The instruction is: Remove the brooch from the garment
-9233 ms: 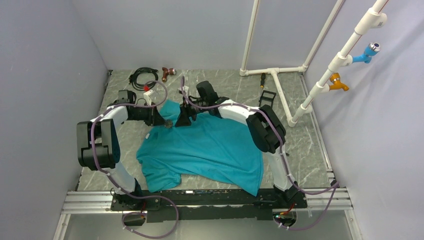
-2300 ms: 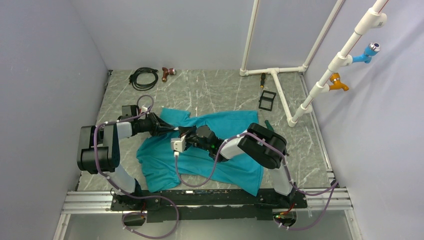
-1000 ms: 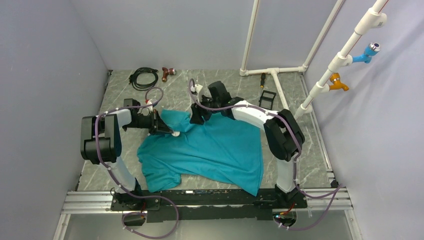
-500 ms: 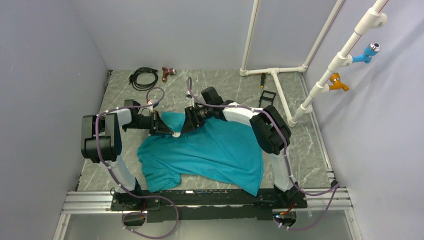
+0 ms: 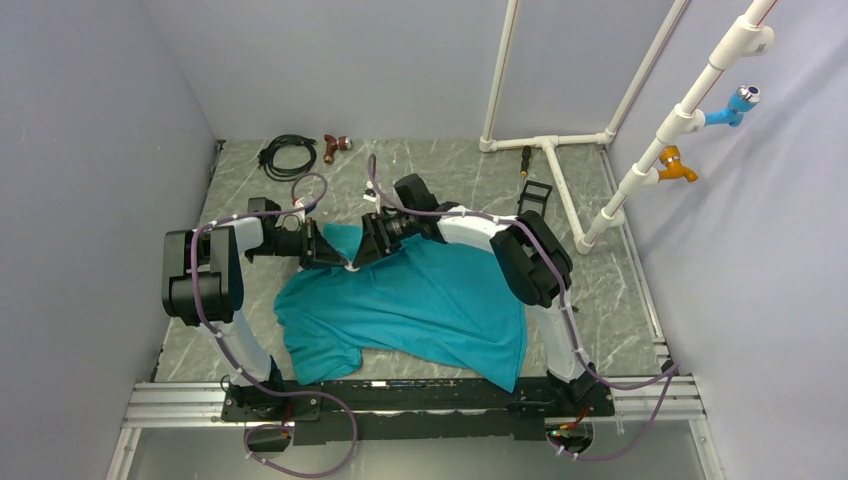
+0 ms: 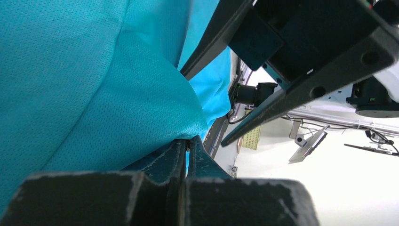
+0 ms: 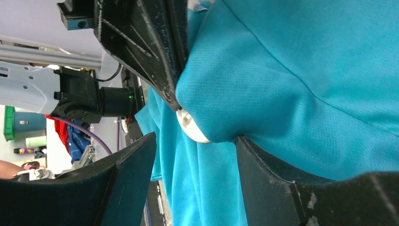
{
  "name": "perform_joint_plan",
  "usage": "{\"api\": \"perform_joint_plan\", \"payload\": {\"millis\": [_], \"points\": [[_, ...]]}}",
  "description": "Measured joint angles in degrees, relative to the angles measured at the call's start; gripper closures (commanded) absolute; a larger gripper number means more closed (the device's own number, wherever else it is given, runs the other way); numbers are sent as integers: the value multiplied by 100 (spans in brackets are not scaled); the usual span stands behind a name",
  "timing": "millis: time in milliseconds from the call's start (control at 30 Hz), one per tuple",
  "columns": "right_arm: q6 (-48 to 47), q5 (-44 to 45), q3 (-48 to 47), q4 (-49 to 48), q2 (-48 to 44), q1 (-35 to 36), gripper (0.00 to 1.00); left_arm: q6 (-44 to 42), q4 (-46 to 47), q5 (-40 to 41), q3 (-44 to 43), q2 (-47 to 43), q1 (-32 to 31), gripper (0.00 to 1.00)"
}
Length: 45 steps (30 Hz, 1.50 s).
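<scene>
Over on the left of the tabletop (image 5: 420,170), the left fingers (image 5: 325,252) are pinching shut on a raised fold of the teal garment (image 5: 430,300). The brooch (image 7: 190,128), showing pale, is sitting under that fold. The right fingers (image 7: 127,165) are standing open just beside it.

Marbled table (image 5: 440,168) carries: garment (image 5: 430,300), cable coil (image 5: 285,155), reddish-brown tool (image 5: 335,146), screwdriver (image 5: 525,160), black frame (image 5: 535,198), white pipes (image 5: 548,146).
</scene>
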State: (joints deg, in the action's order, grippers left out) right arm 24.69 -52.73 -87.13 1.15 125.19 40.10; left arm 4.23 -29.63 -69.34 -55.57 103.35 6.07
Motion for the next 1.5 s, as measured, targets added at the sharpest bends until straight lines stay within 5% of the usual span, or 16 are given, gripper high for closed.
{"api": "perform_joint_plan", "payload": {"millis": [1500], "points": [[328,101,-208,-280,297,111,71,245,221,101,116,-37,-55,100]]}}
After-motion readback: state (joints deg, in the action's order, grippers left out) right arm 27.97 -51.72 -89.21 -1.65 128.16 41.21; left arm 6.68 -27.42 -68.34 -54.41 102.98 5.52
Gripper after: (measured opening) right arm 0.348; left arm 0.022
